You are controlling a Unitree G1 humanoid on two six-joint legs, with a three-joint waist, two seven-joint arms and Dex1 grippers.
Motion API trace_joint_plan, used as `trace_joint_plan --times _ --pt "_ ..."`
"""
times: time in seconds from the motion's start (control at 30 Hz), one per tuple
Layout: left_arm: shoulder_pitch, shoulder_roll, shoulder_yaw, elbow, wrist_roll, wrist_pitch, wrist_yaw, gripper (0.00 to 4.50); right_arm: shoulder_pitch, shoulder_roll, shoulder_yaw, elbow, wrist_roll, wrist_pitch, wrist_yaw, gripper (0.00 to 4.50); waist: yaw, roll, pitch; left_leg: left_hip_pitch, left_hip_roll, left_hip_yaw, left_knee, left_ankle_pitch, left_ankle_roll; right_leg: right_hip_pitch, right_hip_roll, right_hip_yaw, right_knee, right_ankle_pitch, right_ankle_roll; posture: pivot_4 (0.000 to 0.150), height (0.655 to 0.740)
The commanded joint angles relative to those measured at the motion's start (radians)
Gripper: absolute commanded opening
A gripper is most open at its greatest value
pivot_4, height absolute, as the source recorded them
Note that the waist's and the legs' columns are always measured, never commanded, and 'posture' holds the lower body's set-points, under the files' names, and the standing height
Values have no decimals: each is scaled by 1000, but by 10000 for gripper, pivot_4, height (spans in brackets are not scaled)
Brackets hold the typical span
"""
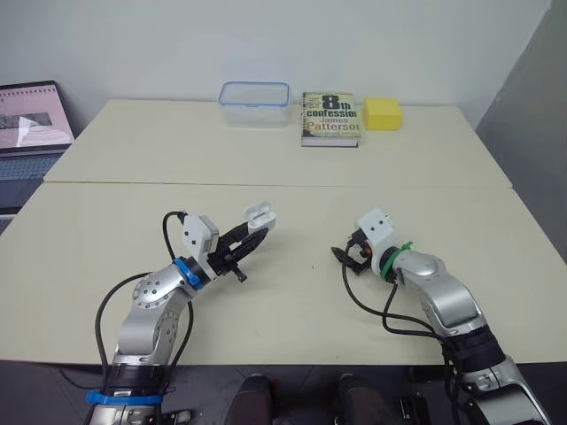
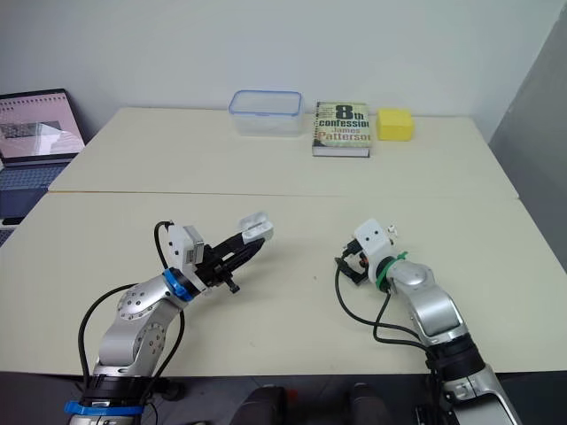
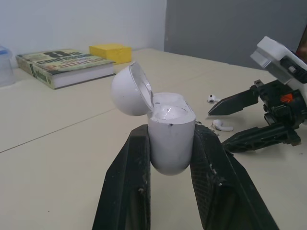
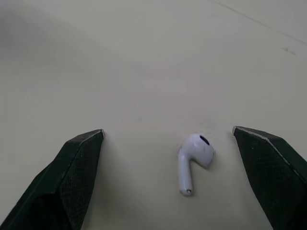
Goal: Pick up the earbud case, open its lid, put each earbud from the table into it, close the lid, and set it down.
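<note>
My left gripper is shut on the white earbud case and holds it well above the table, left of centre. The case's rounded lid is hinged open. One white earbud lies on the table between the fingers of my right gripper, which is open low over the table, right of centre. The fingers are clear of the earbud on both sides. A second earbud lies a little farther off, beyond the right gripper.
Along the far edge of the cream table stand a clear plastic box, a paperback book and a yellow block. A laptop sits off the table's left side.
</note>
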Motion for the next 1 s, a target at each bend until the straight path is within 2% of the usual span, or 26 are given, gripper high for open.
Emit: trace_joint_plan --times 0.03,0.07,0.2,0.5,0.6,0.7,0.87,1.0 --pt "5 -1 -1 -47 -1 -13 2 7496 -2 14 -33 17 -20 7 -39 45000 -1 0 0 0 0 0 0 0 0 0 0 0 1 0 0 1500 7400" --pt "6 -2 -3 -50 -1 -12 3 7496 0 21 -38 19 -15 18 -42 45000 -1 0 0 1 0 0 0 0 0 0 0 0 1 0 0 1500 7400" --pt "8 -3 -8 -57 0 -9 2 7496 7 43 -60 15 10 77 -45 36664 0 0 0 1 1 0 0 0 0 1 1 0 1 -1 1 1500 7400" --pt "8 2 -15 -66 -1 1 2 7496 36 46 -108 -79 76 201 -12 4567 2 0 -1 1 0 0 0 0 0 1 0 0 1 -1 1 1500 7400" --pt "14 5 -15 -76 -2 7 2 7496 51 -28 -62 -157 111 225 98 4384 3 0 -1 1 0 0 0 0 0 1 0 0 0 -1 1 1500 7400" --pt "27 9 -15 -94 -3 15 4 7496 63 -199 -17 -252 158 180 302 4384 0 0 -1 0 0 0 0 0 0 1 0 0 0 -1 1 1500 7400" --pt "67 16 -12 -143 -6 29 10 7496 88 -562 12 -290 166 -25 677 4384 0 0 0 0 0 0 -1 0 0 0 0 -1 -1 -1 1 1500 7400" --pt "105 23 -8 -188 -11 43 22 7496 131 -758 29 -246 120 -228 872 4384 0 0 0 0 1 0 -1 0 0 0 0 -1 -2 -1 1 1500 7400"
